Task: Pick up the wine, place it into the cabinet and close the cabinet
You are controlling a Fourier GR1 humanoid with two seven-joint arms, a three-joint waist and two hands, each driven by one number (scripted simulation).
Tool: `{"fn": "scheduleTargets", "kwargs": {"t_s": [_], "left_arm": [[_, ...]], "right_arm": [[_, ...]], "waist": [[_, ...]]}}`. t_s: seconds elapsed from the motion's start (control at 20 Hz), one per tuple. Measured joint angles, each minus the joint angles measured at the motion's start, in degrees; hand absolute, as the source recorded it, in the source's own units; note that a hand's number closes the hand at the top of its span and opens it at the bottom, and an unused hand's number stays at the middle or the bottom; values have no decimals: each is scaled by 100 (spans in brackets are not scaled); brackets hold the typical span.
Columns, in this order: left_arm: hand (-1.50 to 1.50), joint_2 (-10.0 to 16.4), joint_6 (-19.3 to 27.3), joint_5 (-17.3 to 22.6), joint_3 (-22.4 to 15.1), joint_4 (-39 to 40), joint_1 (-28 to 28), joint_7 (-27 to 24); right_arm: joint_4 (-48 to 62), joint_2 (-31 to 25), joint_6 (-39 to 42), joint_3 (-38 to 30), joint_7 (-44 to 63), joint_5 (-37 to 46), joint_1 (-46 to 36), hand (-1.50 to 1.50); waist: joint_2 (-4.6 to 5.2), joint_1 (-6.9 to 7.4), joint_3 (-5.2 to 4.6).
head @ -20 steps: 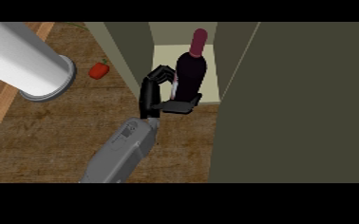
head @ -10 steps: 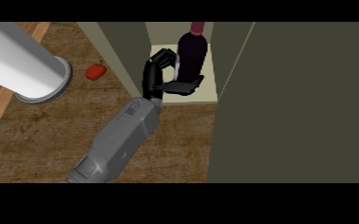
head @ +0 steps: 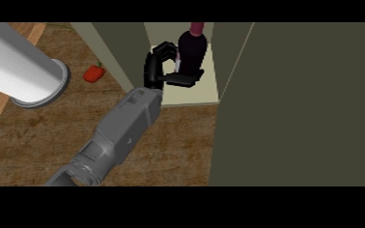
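Note:
A dark wine bottle (head: 192,46) with a maroon top is held upright above the pale floor of the open cabinet (head: 187,97). My left hand (head: 158,67) is beside the bottle on its left. The fingers curl round the far side and the thumb reaches across the near side low down, so the hand is shut on the bottle. The grey forearm runs in from the lower left of the view. The cabinet door (head: 299,106) stands open as a wide olive panel on the right. No right hand shows.
A tall white cylinder (head: 25,72) on a grey base stands on the wooden counter at the left. A small red pepper (head: 93,73) lies between it and the cabinet's left wall (head: 121,53).
The hand and the bottle have moved further away from me, deeper into the cabinet. The forearm has stretched out after them.

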Motion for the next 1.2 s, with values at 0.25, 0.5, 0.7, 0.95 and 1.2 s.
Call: {"fn": "scheduleTargets", "kwargs": {"t_s": [0.25, 0.5, 0.7, 0.95, 1.2], "left_arm": [[150, -3, 31, 27, -36, 469, -231, 94], [150, -4, -43, 97, -105, 710, -80, -66], [150, -5, -44, 146, -202, 771, 73, -165], [150, -5, 9, 207, -265, 837, 206, -399], [150, -6, 25, 228, -263, 961, 127, -603]], "right_arm": [[39, 28, 81, 47, -98, 6, 9, -150], [37, 0, 55, 97, -34, -11, -88, -150], [35, 91, 41, 225, -91, 97, -114, -150], [114, 73, -19, 230, -65, 118, -283, -150], [93, 63, 66, 205, -80, -15, -169, -150]], "waist": [[20, -54, 0], [51, -132, -4], [68, -190, -6], [96, -250, -10], [107, -294, -10]]}}
